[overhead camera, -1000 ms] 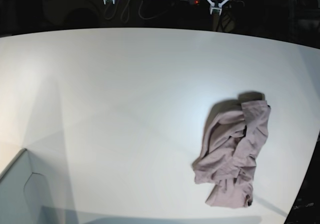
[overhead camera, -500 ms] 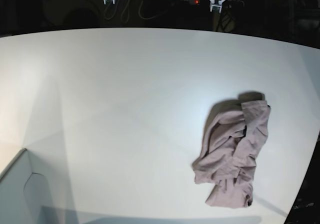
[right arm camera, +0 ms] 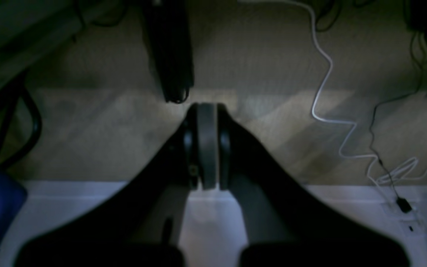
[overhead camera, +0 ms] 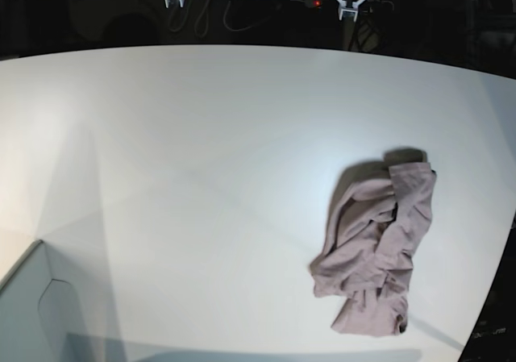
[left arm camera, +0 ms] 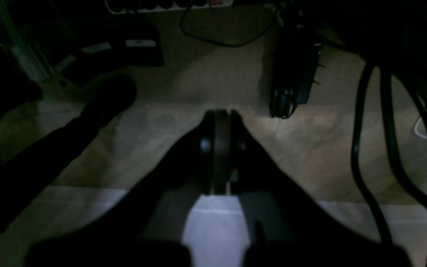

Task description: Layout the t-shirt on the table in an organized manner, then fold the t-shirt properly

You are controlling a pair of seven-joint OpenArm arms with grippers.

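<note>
We note the t-shirt lying crumpled in a heap at the lower right of the base view, on the white counter, near its curved right edge; a pale grey box corner sits at lower left; both arms are parked at the top edge, well apart from the garment; the left gripper has its jaws pressed together, holding nothing; the right gripper likewise closed and empty; each hangs over the floor beyond the counter edge.
</note>
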